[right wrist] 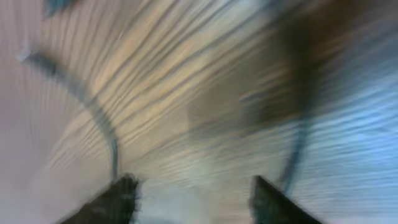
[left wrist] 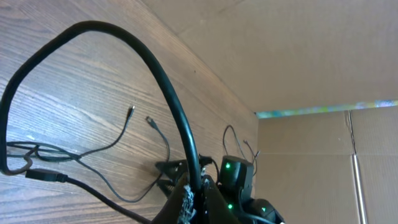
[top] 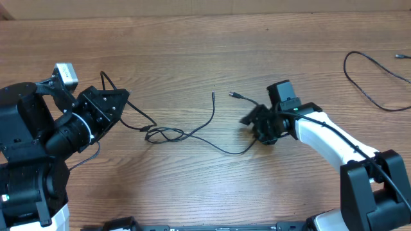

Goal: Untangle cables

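Cables (top: 213, 106), three: left gripper (top: 123, 96) clamps one, right gripper (right wrist: 196, 196) gapes empty

Cables (top: 157, 133) sprawl mid-table between the left gripper (top: 124, 97) and the right gripper (top: 248, 120), with a tight gap on both sides. The far table (top: 192, 38) is bare wood, a wide passage. A lone cable (top: 369, 86) loops at the far right. The right wrist view is blurred; a cord possibly lies just ahead of the spread fingers (right wrist: 121, 196).
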